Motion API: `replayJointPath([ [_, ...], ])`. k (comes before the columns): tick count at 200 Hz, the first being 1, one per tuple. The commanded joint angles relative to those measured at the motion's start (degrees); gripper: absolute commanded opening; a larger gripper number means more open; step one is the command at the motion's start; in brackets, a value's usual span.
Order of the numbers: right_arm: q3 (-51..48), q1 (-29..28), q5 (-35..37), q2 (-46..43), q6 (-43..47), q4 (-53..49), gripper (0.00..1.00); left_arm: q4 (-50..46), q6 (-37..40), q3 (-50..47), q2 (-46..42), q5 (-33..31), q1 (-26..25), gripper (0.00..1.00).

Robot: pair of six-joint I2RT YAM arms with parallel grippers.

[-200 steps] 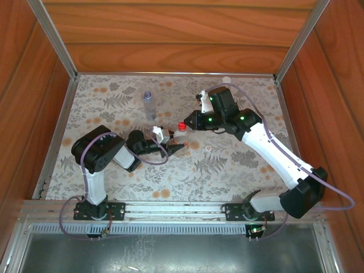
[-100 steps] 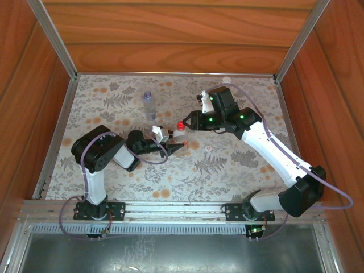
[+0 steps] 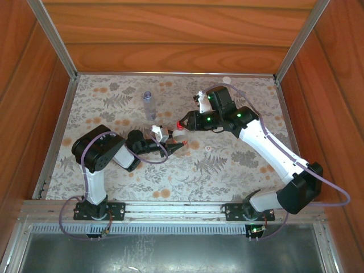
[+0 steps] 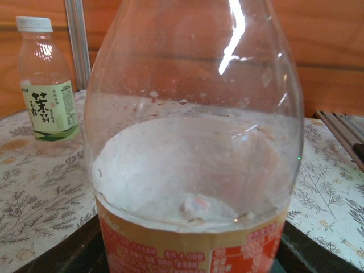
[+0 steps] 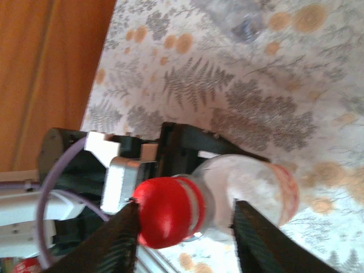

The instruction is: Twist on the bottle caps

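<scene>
Red cap (image 5: 165,213) sits on red-label bottle (image 4: 193,170), gripped by left gripper (image 3: 174,146); right gripper (image 5: 185,206) open, straddling it. Green-label bottle (image 4: 48,85) capped. Bluish bottle (image 3: 148,105) seemingly uncapped.

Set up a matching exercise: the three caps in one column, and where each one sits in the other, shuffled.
A. red cap
B. white cap
C. small pale cap

1. lying loose on the table
2. on the green-labelled bottle
3. on the red-labelled bottle

Pairs: A-3, B-2, C-1.
</scene>
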State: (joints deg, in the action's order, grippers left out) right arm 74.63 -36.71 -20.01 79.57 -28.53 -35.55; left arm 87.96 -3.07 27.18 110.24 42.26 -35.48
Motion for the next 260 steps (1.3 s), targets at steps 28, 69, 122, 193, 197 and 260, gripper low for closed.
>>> replayJointPath([
  [28,0.23,0.06,1.14,1.61,1.71,-4.69,0.35,-6.84,-0.88,-0.55,2.88,0.78,0.38,0.58],
  [69,2.96,-0.01,1.20,1.91,3.42,-6.18,0.38,-6.84,-0.88,-0.64,2.53,0.63,0.41,0.58],
  [122,4.62,-0.01,1.73,0.82,4.83,-2.86,0.50,-6.88,-0.88,-0.55,2.62,0.73,0.39,0.58],
  [193,7.44,0.01,0.42,3.47,6.99,-4.23,0.27,-6.84,-0.97,-0.50,2.69,0.71,0.37,0.58],
  [197,7.38,0.01,0.36,3.55,6.96,-4.30,0.26,-6.84,-0.99,-0.47,2.70,0.65,0.35,0.58],
  [260,5.90,0.01,-0.77,3.21,7.06,-5.32,0.14,-6.88,-1.81,-0.48,2.66,0.63,0.49,0.58],
])
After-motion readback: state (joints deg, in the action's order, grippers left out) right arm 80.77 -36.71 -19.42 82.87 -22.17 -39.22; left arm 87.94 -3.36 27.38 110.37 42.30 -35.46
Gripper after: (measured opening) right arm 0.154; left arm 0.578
